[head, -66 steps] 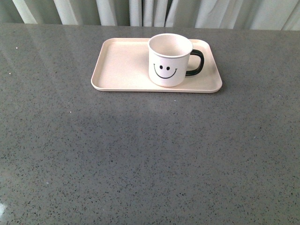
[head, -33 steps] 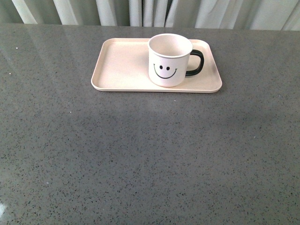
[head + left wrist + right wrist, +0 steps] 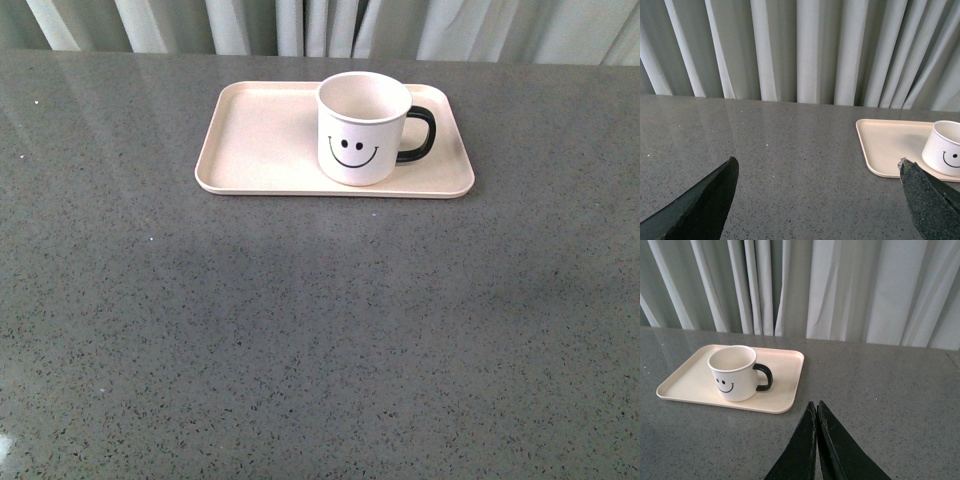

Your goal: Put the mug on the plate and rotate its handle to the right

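The mug stands upright on the plate, toward the plate's right end and close to its near rim, its smiley print facing the robot. Its handle sticks out toward the plate's right short edge, which reads as the orientation the task asks for; judged from this, both parts of the job look done and nothing is left to adjust. The plate itself lies flat on the grey table, near the far edge where the curtain hangs, with its long sides running along that edge.

Neither arm shows in the front view, which fits arms drawn clear of the finished arrangement. The right gripper has its two dark fingers pressed together with nothing between them; the mug sits well apart from it, further toward the table's far edge and to its left, the handle on the side nearer this gripper. The left gripper is spread wide and holds nothing; the mug is off to its right, well apart, with bare table between
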Robot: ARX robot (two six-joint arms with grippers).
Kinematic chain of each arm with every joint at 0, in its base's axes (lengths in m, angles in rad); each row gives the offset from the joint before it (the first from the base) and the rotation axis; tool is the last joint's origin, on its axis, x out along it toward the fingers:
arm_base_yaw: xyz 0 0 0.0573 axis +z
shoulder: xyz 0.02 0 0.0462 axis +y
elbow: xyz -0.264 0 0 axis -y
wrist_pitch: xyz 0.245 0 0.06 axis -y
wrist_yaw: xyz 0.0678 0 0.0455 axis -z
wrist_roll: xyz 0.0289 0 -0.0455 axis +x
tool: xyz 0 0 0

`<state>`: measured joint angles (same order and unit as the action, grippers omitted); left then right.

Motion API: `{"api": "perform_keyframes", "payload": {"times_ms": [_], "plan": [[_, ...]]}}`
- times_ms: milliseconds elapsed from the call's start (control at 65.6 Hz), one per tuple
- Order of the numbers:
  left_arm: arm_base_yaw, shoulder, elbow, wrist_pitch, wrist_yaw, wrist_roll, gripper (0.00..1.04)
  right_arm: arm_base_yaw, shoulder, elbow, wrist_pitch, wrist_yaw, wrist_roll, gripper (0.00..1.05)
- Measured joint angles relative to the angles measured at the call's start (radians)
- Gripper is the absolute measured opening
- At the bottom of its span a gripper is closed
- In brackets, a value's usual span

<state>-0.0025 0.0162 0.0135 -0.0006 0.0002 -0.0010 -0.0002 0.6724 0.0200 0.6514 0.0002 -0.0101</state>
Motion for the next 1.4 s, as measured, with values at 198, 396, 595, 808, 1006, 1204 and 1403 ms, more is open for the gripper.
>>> {"api": "perform_keyframes", "payload": {"times_ms": [198,396,595,808,1006,1204,1403], "plan": [[0.0,0.0,0.0,0.0,0.0,0.0,0.96,0.0,-0.129,-0.001,-0.118,0.0,0.0,0.02],[0.0,0.0,0.0,0.0,0.0,0.0,0.96,0.0,-0.257,-0.001,-0.238,0.0,0.0,0.02],[0.0,0.0,0.0,0.0,0.0,0.0,0.96,0.0,-0.354,-0.001,-0.332,0.0,0.0,0.02],[0.0,0.0,0.0,0.0,0.0,0.0,0.96,0.0,-0.437,-0.001,-0.415,0.0,0.0,0.02],[0.0,0.0,0.0,0.0,0.0,0.0,0.96,0.0,-0.495,-0.001,-0.473,0.0,0.0,0.02],[0.0,0.0,0.0,0.0,0.0,0.0,0.96,0.0,-0.664,-0.001,-0.648,0.0,0.0,0.02],[0.0,0.0,0.0,0.0,0.0,0.0,0.96,0.0,-0.666,-0.001,-0.649,0.0,0.0,0.13]]}}
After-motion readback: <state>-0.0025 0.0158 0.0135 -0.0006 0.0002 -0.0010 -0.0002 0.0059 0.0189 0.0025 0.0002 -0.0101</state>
